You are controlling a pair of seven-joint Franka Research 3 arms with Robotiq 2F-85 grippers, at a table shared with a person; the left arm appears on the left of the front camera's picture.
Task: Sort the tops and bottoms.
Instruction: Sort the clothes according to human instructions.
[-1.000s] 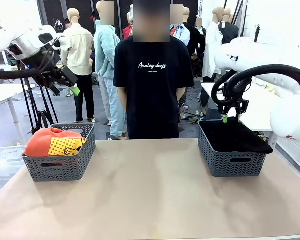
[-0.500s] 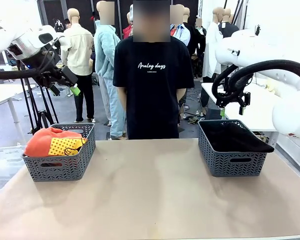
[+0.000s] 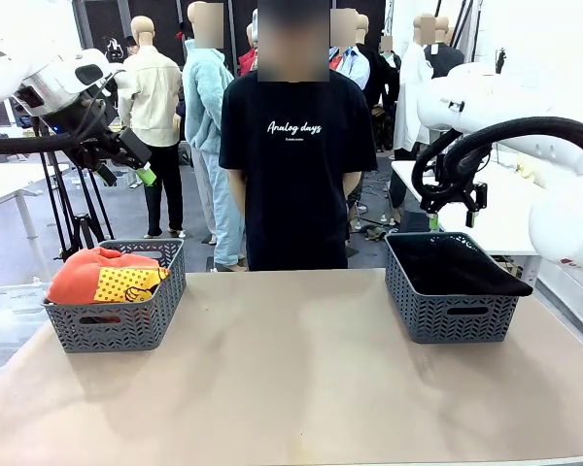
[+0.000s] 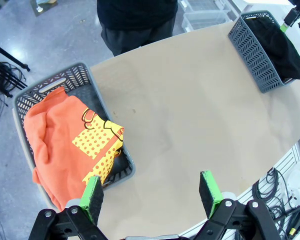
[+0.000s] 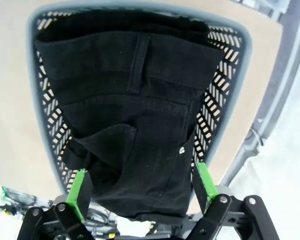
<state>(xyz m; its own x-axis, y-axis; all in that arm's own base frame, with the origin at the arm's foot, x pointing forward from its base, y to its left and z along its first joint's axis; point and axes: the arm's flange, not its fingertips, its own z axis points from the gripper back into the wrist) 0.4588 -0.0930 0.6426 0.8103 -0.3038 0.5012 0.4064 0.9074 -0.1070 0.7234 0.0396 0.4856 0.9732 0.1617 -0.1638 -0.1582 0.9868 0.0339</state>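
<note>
The right gripper (image 3: 448, 219) has lifted off the black bottoms (image 5: 135, 125), jaws apart; left gripper (image 4: 152, 192) also apart; sorting looks finished.

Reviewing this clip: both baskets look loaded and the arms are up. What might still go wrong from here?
1. The black bottoms hang over the right basket rim on one side; they might slide out or snag.
2. The orange top spills over the left basket edge, so it may slip off.
3. The open right gripper hovers just above the basket, so a low move might clip the rim.
</note>
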